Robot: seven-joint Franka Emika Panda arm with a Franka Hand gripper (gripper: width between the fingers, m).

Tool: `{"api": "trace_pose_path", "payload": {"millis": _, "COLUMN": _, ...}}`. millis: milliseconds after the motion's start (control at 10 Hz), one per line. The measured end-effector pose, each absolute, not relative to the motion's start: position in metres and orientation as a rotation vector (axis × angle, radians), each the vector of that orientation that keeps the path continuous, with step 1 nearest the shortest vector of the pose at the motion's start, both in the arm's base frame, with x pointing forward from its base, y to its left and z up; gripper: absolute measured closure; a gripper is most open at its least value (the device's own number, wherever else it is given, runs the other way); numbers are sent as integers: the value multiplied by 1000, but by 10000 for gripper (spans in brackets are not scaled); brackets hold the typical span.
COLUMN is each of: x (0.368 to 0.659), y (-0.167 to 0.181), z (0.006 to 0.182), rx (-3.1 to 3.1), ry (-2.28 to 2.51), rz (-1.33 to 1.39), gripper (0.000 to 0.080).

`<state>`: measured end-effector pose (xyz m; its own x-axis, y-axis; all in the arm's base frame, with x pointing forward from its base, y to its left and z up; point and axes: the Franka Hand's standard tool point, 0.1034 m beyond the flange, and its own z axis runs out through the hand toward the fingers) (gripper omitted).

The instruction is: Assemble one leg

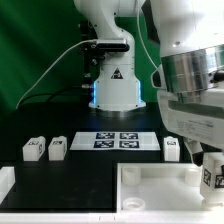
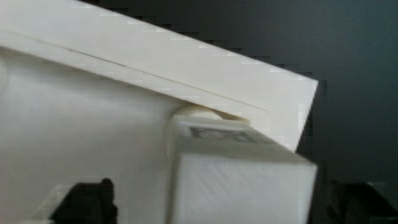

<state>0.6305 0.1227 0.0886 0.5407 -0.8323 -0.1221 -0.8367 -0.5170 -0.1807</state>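
The gripper (image 1: 207, 165) hangs low over the black table (image 1: 80, 178), to the exterior view's right of the marker board (image 1: 118, 140) and nearer the camera than it. Right under the gripper is the leg (image 1: 212, 178), a small white block with a black-and-white tag on its face. It is at the near right corner of the big white tray piece (image 1: 150, 186), which lies in front of the marker board.

In the wrist view the leg (image 2: 240, 175) sits tight against the corner of the big white tray piece (image 2: 107, 110). The gripper looks wide: one dark finger (image 2: 84, 200) stands off to the side of the leg, with white showing between them (the picture is blurry, so I cannot see the other finger well).

Another leg (image 1: 172, 148) sits just beside the marker board on the exterior view's right. Two more legs (image 1: 34, 148) (image 1: 57, 147) stand side by side on the marker board's other side, a little apart from it. The robot's white base (image 1: 114, 88) stands behind the marker board.
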Motion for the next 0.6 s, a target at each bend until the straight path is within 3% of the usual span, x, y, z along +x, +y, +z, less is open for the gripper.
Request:
{"api": "trace_pose_path", "payload": {"millis": 200, "x": 630, "y": 129, "z": 96, "rx": -2824, "ry": 875, "rz": -27, "gripper": 156}}
{"api": "trace_pose_path", "payload": {"millis": 600, "x": 632, "y": 123, "z": 92, "rx": -3000, "ry": 260, "rz": -70, "gripper": 150}}
